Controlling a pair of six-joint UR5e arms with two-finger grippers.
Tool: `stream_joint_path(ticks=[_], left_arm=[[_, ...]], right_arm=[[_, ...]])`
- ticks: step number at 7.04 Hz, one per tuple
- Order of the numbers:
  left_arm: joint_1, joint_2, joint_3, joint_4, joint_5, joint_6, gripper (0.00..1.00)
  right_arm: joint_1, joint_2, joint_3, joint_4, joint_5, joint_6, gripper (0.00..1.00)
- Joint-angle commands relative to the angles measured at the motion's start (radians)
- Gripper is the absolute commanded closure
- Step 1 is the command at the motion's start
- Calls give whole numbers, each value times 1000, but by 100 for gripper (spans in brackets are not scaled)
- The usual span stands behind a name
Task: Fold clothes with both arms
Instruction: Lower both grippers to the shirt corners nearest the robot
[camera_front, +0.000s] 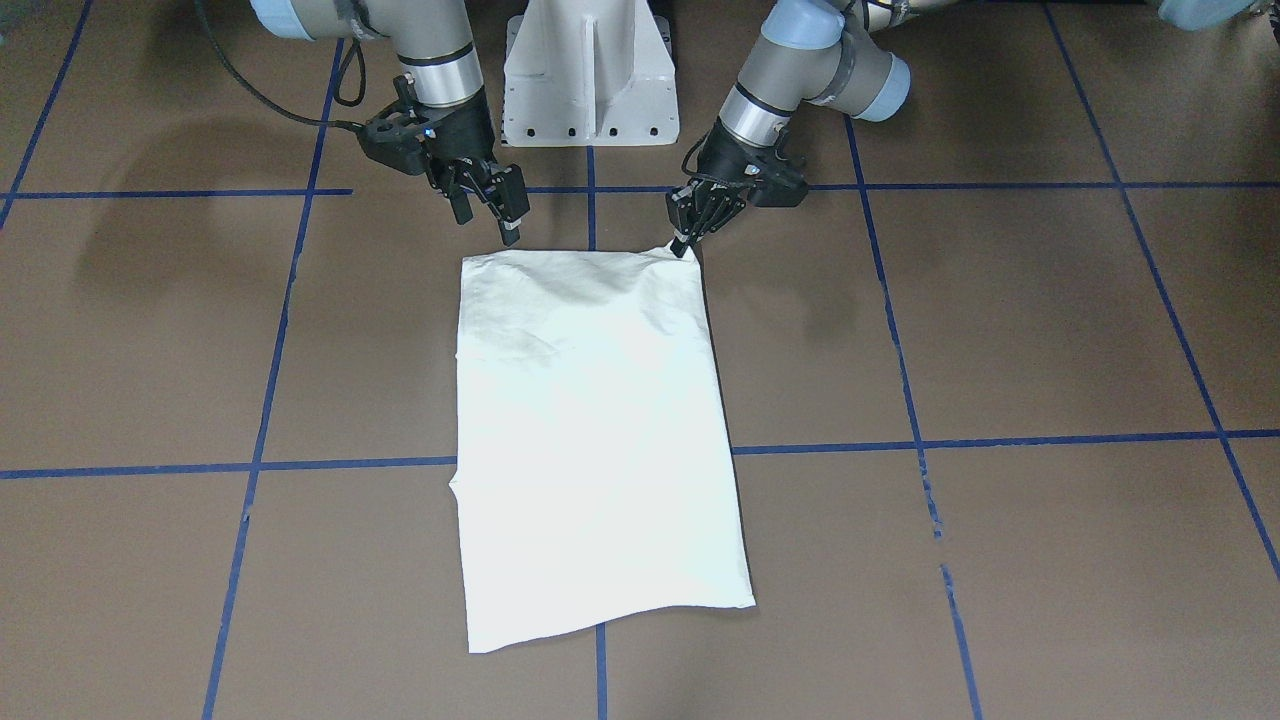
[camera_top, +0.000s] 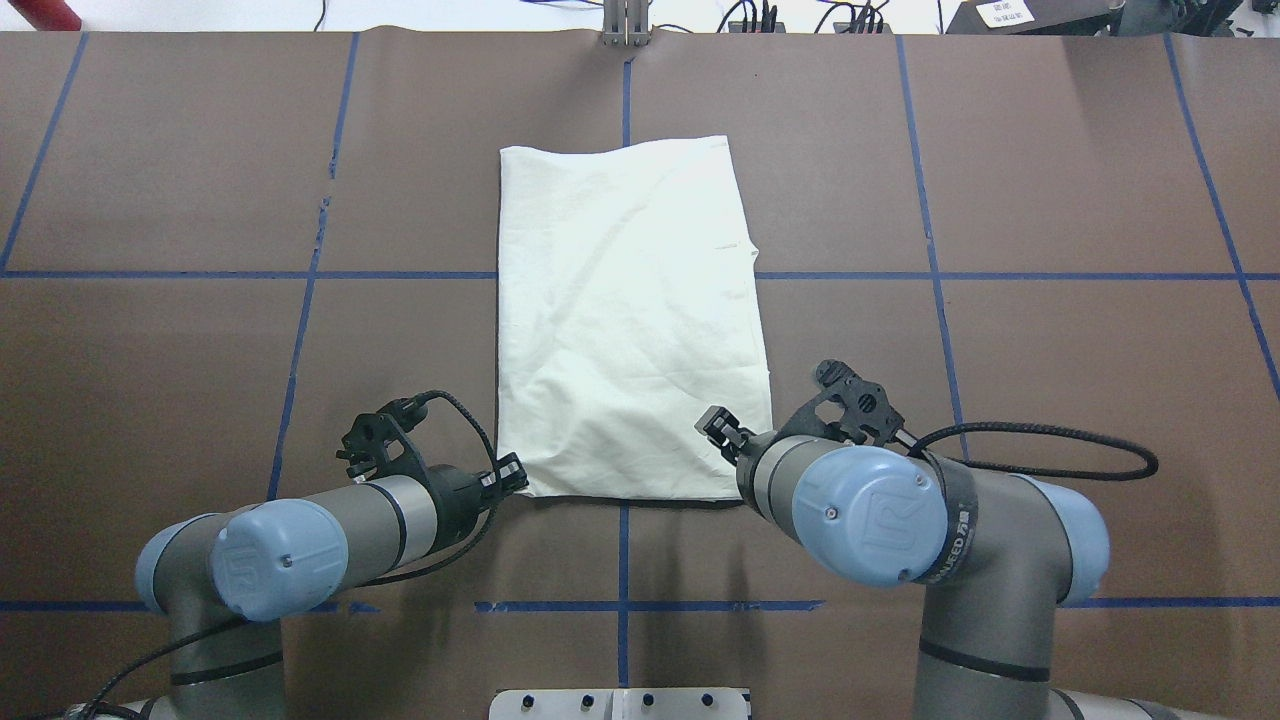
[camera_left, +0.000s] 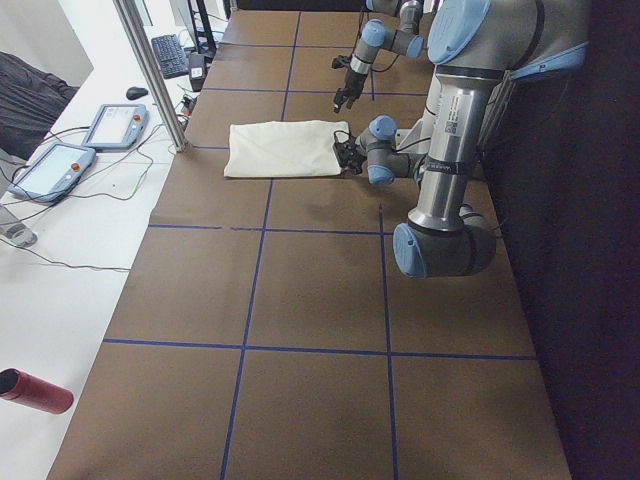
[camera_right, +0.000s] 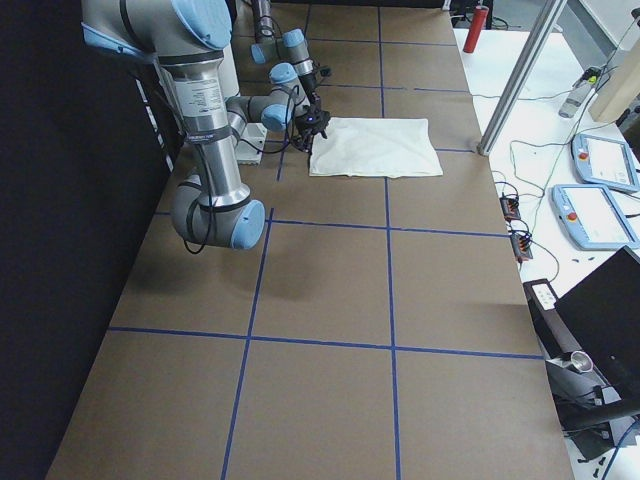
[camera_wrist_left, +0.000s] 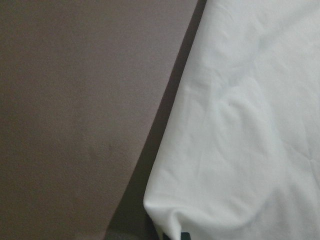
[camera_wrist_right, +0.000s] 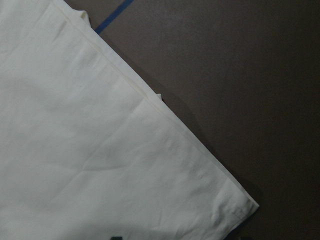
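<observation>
Silver-grey robot arms (camera_top: 400, 505) fill the overhead frame's bottom. At centre the cream-white cotton T-shirt (camera_top: 630, 320) lies on the brown desk (camera_top: 200, 350), already a rectangle. Left end effector (camera_top: 508, 475) pinches its lower-left corner; right end effector (camera_top: 716, 428), fingers apart, hovers lower-right. Probably one crosswise fold remains.

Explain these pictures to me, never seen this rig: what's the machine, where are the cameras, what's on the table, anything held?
Two robot arms with black fingers stand at a brown table. Four cameras are fixed: one facing the robot, one over its shoulders, one at each table end. One more rides each wrist. A cream-white garment, folded into a rectangle, lies flat. The left arm's fingers pinch its corner nearest the robot; the right arm's fingers hang open at the other near corner.
</observation>
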Motion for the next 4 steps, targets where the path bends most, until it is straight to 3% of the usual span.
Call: stream_joint_path(ticks=[1, 4], left_arm=[[-2, 0, -21, 1, 5, 1, 100], [-7, 3, -27, 2, 5, 1, 100]], right_arm=[[-31, 5, -69, 12, -18, 54, 23], [-23, 8, -166, 131, -59, 51, 26]])
